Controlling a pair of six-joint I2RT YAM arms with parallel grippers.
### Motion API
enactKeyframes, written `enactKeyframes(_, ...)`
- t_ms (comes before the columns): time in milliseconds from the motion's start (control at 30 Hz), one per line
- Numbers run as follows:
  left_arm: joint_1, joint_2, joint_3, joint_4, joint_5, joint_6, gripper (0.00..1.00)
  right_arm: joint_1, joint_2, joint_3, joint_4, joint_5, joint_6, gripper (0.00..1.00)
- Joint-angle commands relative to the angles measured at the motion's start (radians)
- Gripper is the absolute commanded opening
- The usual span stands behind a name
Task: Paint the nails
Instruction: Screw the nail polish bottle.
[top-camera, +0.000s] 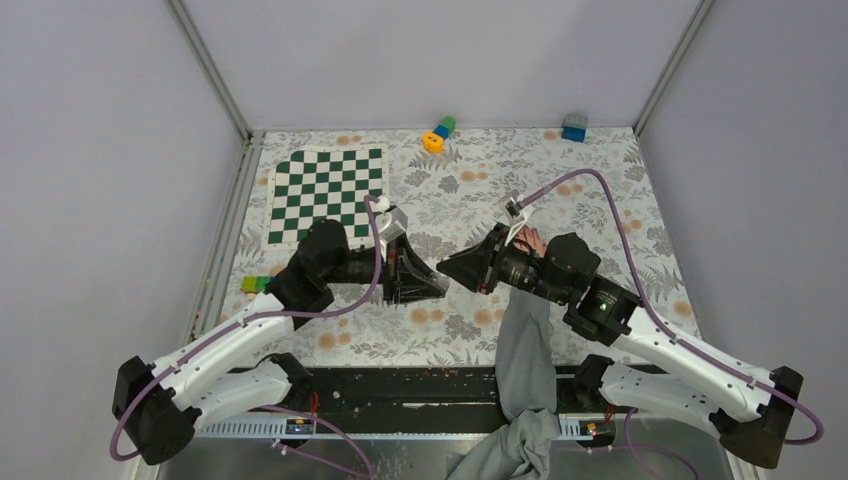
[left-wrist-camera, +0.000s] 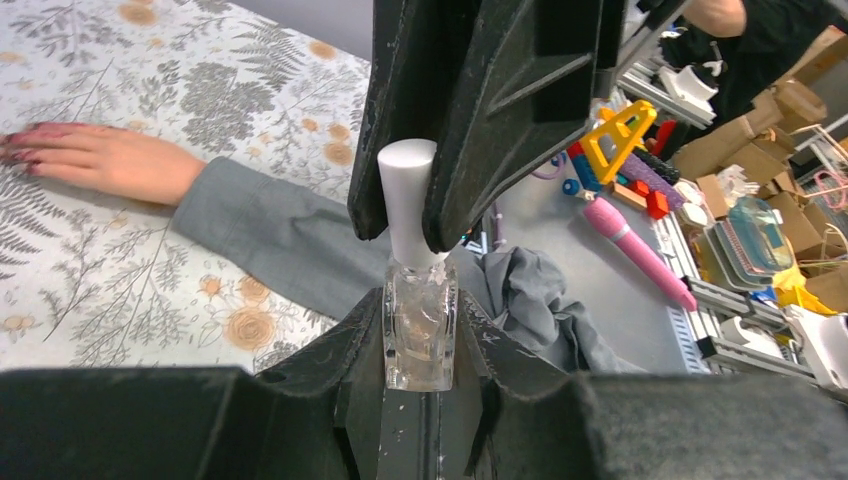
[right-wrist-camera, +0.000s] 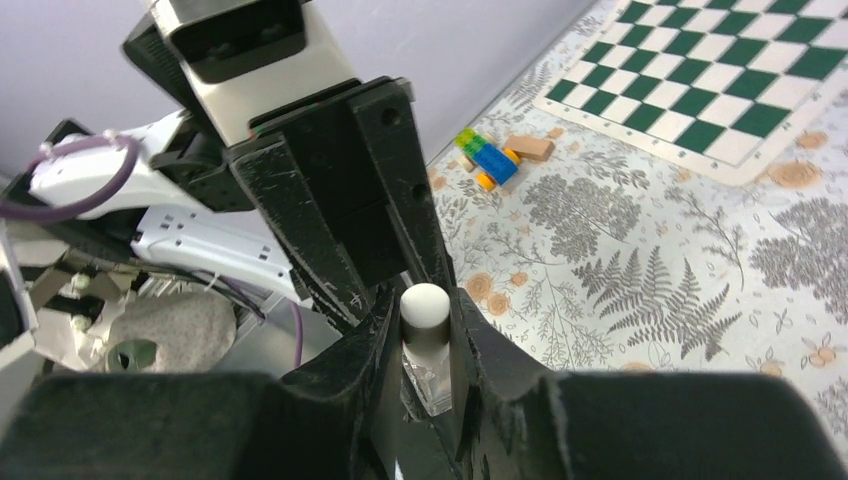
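Note:
A small clear glass polish bottle (left-wrist-camera: 420, 325) sits shut between the jaws of my left gripper (left-wrist-camera: 420, 312). Its white cap (left-wrist-camera: 408, 195) is pinched by my right gripper (left-wrist-camera: 405, 228), which comes in from the side. The right wrist view shows the same cap (right-wrist-camera: 424, 308) between the jaws of my right gripper (right-wrist-camera: 425, 318). The two grippers meet tip to tip over the table's middle, left gripper (top-camera: 437, 284) and right gripper (top-camera: 455, 270). A bare hand (left-wrist-camera: 110, 160) with a grey sleeve (left-wrist-camera: 270, 235) lies flat on the table. Its dark-reddish nails (left-wrist-camera: 20, 148) show at the far left. From the top the hand (top-camera: 532, 241) is mostly hidden under my right wrist.
A green-and-white chessboard (top-camera: 325, 195) lies at the back left. Toy blocks (top-camera: 438, 133) and a blue block (top-camera: 574, 127) sit at the far edge. More small blocks (top-camera: 253, 284) lie by the left arm. The grey sleeve (top-camera: 525, 350) runs off the near edge.

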Motion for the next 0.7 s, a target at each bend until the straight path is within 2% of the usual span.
enactKeyframes(0, 0.031, -0.034, 0.038, 0.025, -0.151, 0.071, 0.0, 0.018, 0.016, 0.012, -0.149, 0.086, 0.077, 0.0)
enactKeyframes(100, 0.031, -0.022, 0.039, 0.014, -0.169, 0.071, 0.0, 0.028, 0.033, 0.016, -0.143, 0.12, 0.098, 0.0)
enactKeyframes(500, 0.031, -0.008, 0.023, -0.019, -0.289, 0.068, 0.0, 0.132, 0.093, 0.058, -0.218, 0.474, 0.168, 0.0)
enactKeyframes(667, 0.031, 0.006, 0.032, -0.051, -0.326, 0.069, 0.0, 0.165, 0.129, 0.082, -0.243, 0.569, 0.19, 0.0)
